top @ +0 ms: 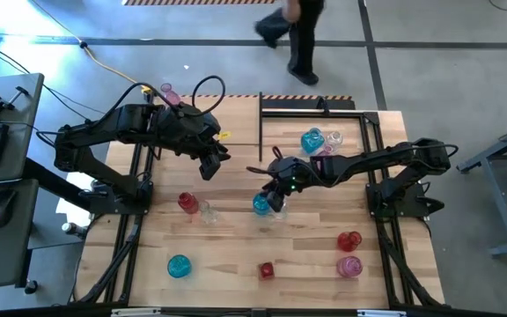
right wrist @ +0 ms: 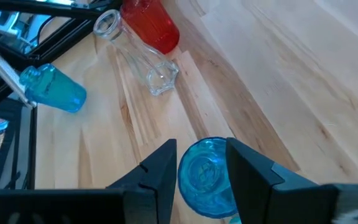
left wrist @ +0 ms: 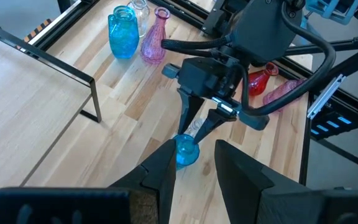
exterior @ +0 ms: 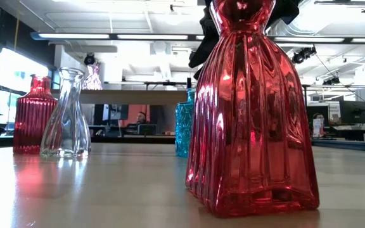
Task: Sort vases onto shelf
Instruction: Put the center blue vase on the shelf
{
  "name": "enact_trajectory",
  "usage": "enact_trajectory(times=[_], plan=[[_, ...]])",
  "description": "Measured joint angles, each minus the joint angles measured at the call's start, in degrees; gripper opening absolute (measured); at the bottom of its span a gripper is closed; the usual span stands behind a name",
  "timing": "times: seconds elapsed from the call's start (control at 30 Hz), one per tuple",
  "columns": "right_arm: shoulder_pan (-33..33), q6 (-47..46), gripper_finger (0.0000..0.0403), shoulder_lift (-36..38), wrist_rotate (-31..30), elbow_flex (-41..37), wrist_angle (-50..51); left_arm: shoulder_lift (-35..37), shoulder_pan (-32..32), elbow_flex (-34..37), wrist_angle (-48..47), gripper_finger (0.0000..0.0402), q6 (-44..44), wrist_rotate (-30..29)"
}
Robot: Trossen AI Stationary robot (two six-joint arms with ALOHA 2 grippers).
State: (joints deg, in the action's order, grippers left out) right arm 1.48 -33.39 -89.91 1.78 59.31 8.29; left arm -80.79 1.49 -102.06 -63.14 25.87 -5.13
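High view: the right gripper (top: pixel 274 199) reaches to mid-table over a teal vase (top: pixel 261 204), just in front of the shelf (top: pixel 311 123); the left gripper (top: pixel 211 165) hangs above the table's left half.
Right gripper: its two fingers are above the teal vase, narrowly parted; the right wrist view shows them over the blue glass (right wrist: pixel 205 176), not closed on it.
Left gripper: fingers slightly apart, nothing between them.
Other vases: a red vase (top: pixel 187 202) and a clear vase (top: pixel 208 211) stand near the left arm; a blue, clear and pink cluster (top: pixel 319 141) sits by the shelf's right edge; more lie toward the near table edge.
Orientation: the teal vase stands upright, long axis vertical, mouth facing up.
Handling: glass, likely light, rigid, smooth and breakable; a slip or a hard set-down could crack it.
Where to hold: across the round body looks sound; the narrow neck would give less surface.
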Motion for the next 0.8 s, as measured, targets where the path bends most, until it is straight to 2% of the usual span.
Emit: enact_trajectory(times=[0.8], plan=[[0.0,-2.64,0.0117,0.0,-1.37,0.0,0.02,0.01,0.01,0.0,0.01,0.0101,0.01,0.0]])
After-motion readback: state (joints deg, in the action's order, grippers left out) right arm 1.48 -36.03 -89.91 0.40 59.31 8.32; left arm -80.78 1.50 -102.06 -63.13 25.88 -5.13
